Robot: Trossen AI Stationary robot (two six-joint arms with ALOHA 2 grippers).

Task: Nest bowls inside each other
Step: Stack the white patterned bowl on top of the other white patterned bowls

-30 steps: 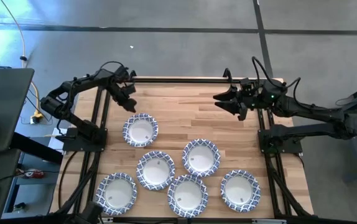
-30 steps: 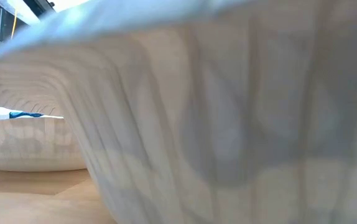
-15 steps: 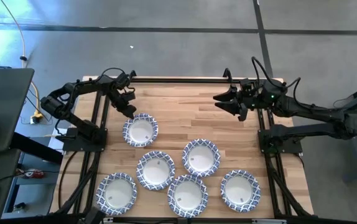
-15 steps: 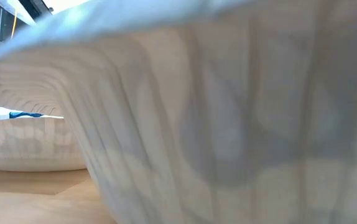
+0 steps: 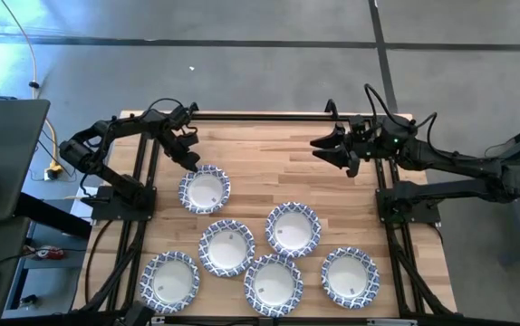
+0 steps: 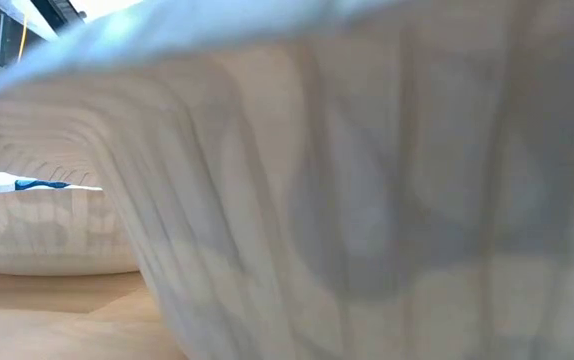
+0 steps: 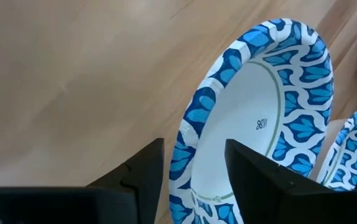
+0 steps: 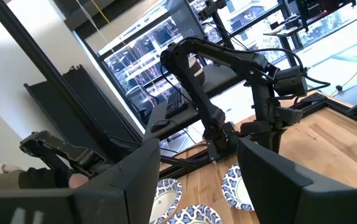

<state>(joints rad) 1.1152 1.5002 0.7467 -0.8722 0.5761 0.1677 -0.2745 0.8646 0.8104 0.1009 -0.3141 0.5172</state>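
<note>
Reaching in from the table's left edge, the left gripper [image 5: 188, 161] sits at the far-left rim of the small round blue-and-white patterned paper bowl nearest the back [image 5: 205, 190]. In the left wrist view its two dark fingers [image 7: 146, 177] stand a little apart with that bowl's rim [image 7: 188, 124] running between them; whether the pads press on the rim I cannot tell. Bare light wooden table [image 5: 269, 158] stretches behind this bowl to the back edge and across to the right arm, leaving open room there.

Further to the right and toward the front, five more bowls of the same kind lie close together: one at the front left corner [image 5: 170, 279], one just behind and beside it [image 5: 226, 246], one at the front middle [image 5: 274, 282], one behind that [image 5: 293, 228], and one at the front right [image 5: 351, 275]. Their rims nearly meet, with little free wood between them, and the front row lies close to the table's front edge. None is nested in another. The low view is filled by the ribbed white outer wall of one bowl [image 6: 367, 200], with a second one [image 6: 47, 230] behind it.

At the back right, the right gripper [image 5: 319, 148] hangs above bare wood, well apart from every bowl, its fingers [image 8: 135, 180] about half open and holding nothing.
</note>
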